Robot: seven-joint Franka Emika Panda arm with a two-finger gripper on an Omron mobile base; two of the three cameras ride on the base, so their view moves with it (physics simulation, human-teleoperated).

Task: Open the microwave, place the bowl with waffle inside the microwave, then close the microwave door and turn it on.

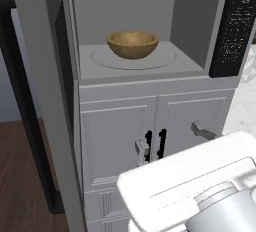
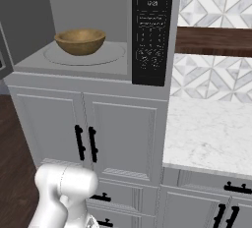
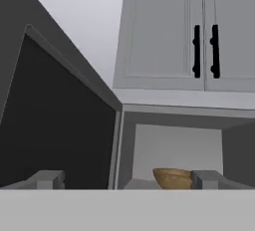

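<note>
One bowl is sitting upright, rim up, on the turntable inside the microwave, upper centre of frame; the microwave door is standing swung wide at left, its long edge vertical; the gripper is hanging spread apart below, holding nothing, before two cabinet doors.

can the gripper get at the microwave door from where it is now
Probably yes. The door stands swung wide open at the left, the open gripper hangs low before the cabinets, and nothing lies between them.

Even flat rendered light, soft shadows, no glare; hand view slightly blurry, perhaps low-resolution.
</note>
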